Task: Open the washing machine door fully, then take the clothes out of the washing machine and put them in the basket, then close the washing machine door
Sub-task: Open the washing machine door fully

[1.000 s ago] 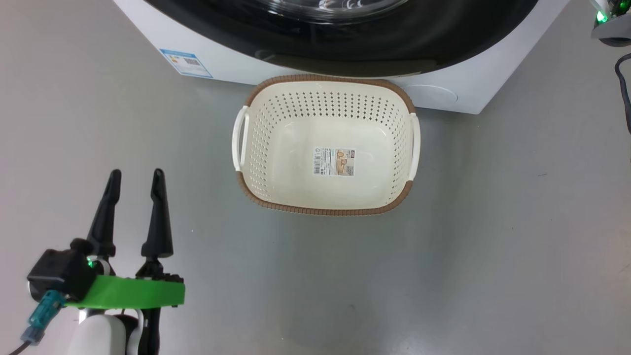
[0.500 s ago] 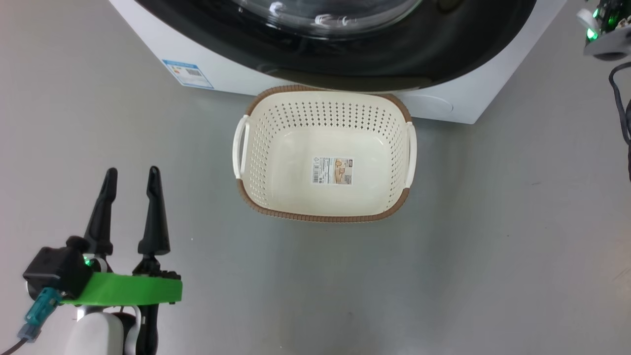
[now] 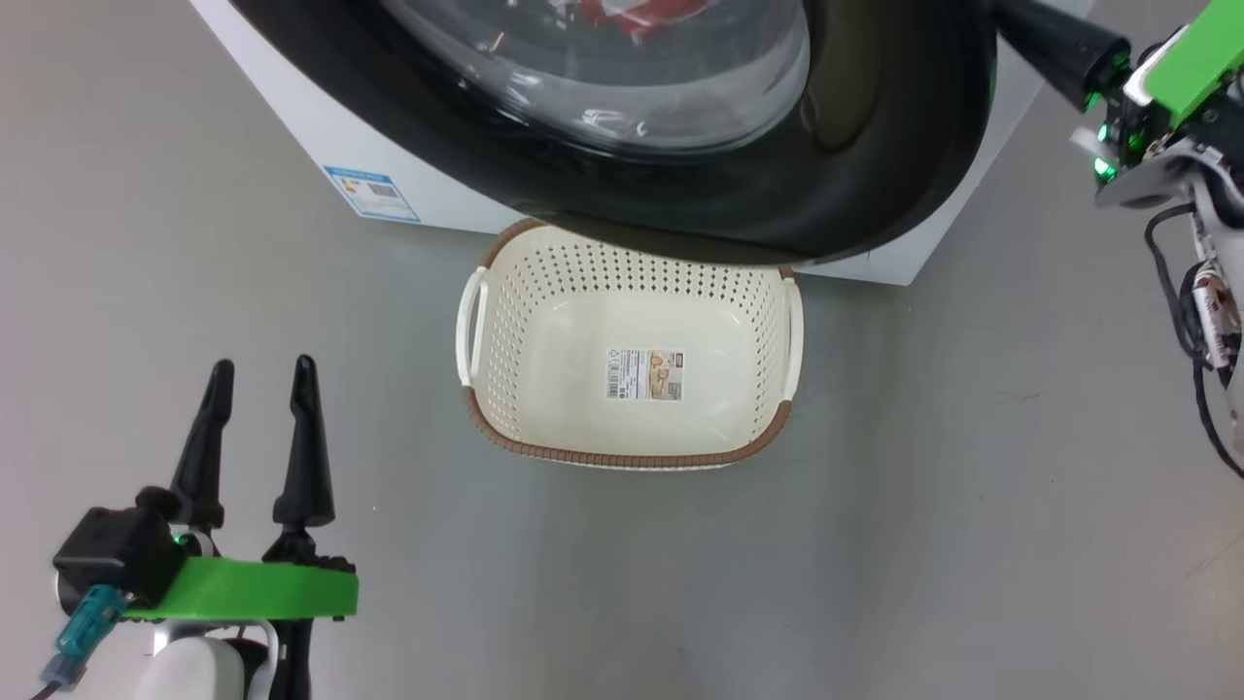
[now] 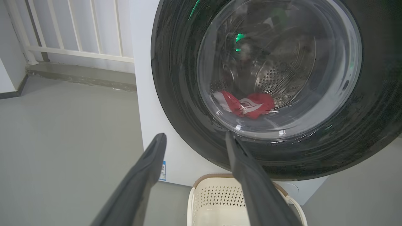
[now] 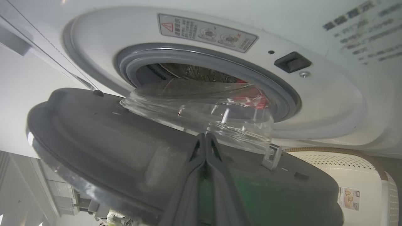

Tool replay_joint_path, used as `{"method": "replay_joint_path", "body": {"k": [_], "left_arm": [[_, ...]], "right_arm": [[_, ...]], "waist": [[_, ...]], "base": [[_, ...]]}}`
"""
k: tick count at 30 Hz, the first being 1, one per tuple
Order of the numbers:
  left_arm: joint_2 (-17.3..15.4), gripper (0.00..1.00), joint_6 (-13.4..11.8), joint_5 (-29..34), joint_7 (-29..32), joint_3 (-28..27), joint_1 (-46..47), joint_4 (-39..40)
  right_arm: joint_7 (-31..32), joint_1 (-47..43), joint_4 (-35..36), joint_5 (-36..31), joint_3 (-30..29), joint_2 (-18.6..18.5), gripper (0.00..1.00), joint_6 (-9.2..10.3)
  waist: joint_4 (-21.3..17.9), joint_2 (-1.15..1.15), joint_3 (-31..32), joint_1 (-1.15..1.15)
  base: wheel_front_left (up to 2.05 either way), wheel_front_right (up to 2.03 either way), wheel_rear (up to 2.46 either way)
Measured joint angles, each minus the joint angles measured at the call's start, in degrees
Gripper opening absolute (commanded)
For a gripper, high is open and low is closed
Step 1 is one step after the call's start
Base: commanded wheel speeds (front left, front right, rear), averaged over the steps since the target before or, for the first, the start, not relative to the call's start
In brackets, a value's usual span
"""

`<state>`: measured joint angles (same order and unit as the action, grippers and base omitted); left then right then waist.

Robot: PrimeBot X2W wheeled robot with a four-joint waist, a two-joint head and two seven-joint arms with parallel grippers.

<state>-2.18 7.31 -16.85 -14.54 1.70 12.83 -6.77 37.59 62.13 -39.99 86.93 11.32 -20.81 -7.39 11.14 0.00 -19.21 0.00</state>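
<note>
Seen from the head, the basket point(image 3: 622, 459) stands on the grey floor point(image 3: 972, 506) just before the washing machine point(image 3: 321, 126), its far rim under the part-open washing machine door point(image 3: 875, 146), with the left gripper point(image 3: 264, 365) spread wide and empty, well apart at lower left. The left wrist looks through the door's glass at the clothes point(image 4: 248, 105) low in the drum point(image 4: 276, 75), a white railing point(image 4: 78, 31) off to one side. The right wrist shows the right gripper point(image 5: 205, 141) pinched shut, tips against the door's grey inner face near the latch hook point(image 5: 270, 157), the glass bowl partly barring the gasket point(image 5: 282, 91) mouth
</note>
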Motion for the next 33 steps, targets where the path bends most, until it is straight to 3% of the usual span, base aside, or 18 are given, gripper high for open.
{"method": "replay_joint_path", "body": {"k": [21,33], "left_arm": [[-0.54,1.00,0.00,0.00,0.00,-0.48,-2.09,-0.20],[-0.69,1.00,0.00,0.02,0.00,-0.38,-2.30,-0.44]], "right_arm": [[4.38,-7.21,3.42,3.36,0.57,0.93,0.00,0.00],[1.82,-10.12,7.11,3.44,-1.30,1.29,0.00,0.00]], "waist": [[-1.28,0.00,2.86,0.00],[-1.90,0.00,4.60,0.00]], "base": [[0.00,0.00,0.00],[0.00,0.00,0.00]]}}
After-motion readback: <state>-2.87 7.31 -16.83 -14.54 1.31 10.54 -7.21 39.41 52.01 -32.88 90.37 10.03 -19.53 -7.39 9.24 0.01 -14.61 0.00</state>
